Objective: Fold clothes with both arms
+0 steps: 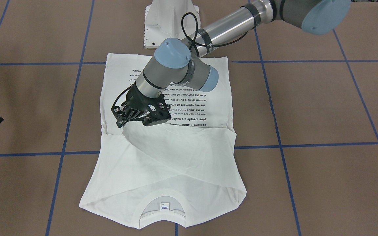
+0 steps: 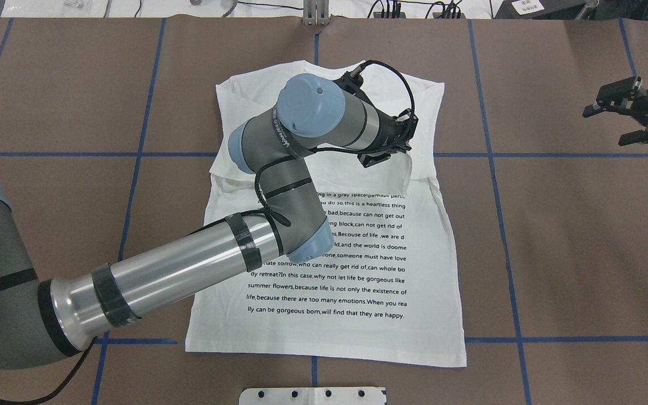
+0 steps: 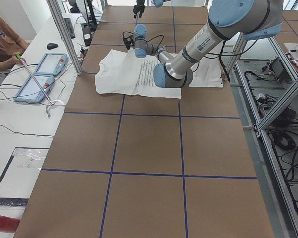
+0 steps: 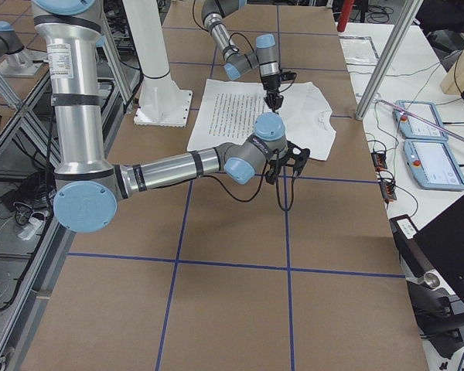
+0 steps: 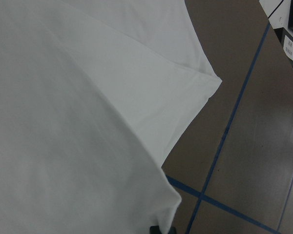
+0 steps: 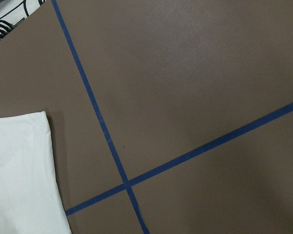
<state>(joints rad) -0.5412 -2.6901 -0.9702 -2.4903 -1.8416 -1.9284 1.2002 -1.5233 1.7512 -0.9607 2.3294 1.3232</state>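
T-shirt (image 2: pixel 358 270) is lying flat at the centre of the table (image 2: pixel 554 253). Printed side is facing up, hem toward 6 o'clock, collar (image 1: pixel 162 196) toward 12, sleeves lying folded in across the chest.

Left arm (image 2: pixel 189 270) is reaching in from 8 o'clock and crossing over the print. Left gripper (image 1: pixel 125 122) is sitting at the folded cloth's edge on the shirt's 1 o'clock side, jaws pinching narrow on a raised fold of the shirt.

Right gripper (image 2: pixel 605 125) is hovering well apart at 3 o'clock over bare brown table, jaws standing wide, holding nothing.

Open table is running along the shirt's side edges and past the collar, crossed only by blue tape lines (image 2: pixel 493 154). White pedestal base (image 1: pixel 169 23) is sitting just beside the hem at 6 o'clock.
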